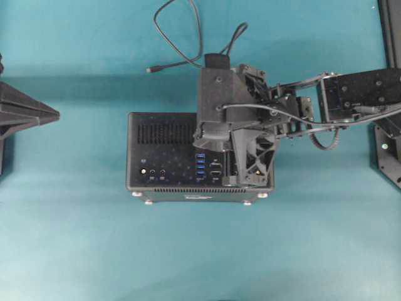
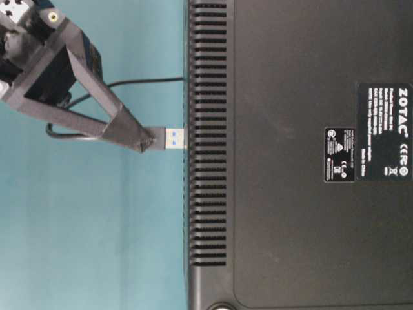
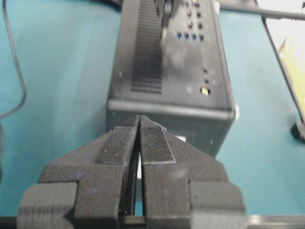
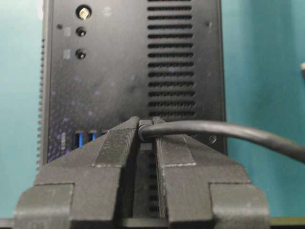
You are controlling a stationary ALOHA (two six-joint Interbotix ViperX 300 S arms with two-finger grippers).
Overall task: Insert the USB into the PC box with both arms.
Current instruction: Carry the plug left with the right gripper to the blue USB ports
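The PC box (image 1: 164,150) lies mid-table with its port face up, showing blue ports (image 1: 200,164). My right gripper (image 1: 238,179) hangs over its right part, shut on the USB (image 2: 169,137). The plug's metal tip meets the port face of the PC box (image 2: 290,77); whether it sits in a port I cannot tell. In the right wrist view the right gripper (image 4: 145,125) pinches the USB (image 4: 145,122), and the cable (image 4: 224,130) runs off right. My left gripper (image 3: 139,119) is shut on nothing, well short of the box's end wall (image 3: 167,121); overhead, the left gripper (image 1: 56,115) sits at the far left.
The black cable (image 1: 182,31) loops on the table behind the box and ends in a tiny slim plug (image 1: 150,69). The right arm's base (image 1: 388,150) stands at the right edge. The table is a teal surface (image 1: 188,251).
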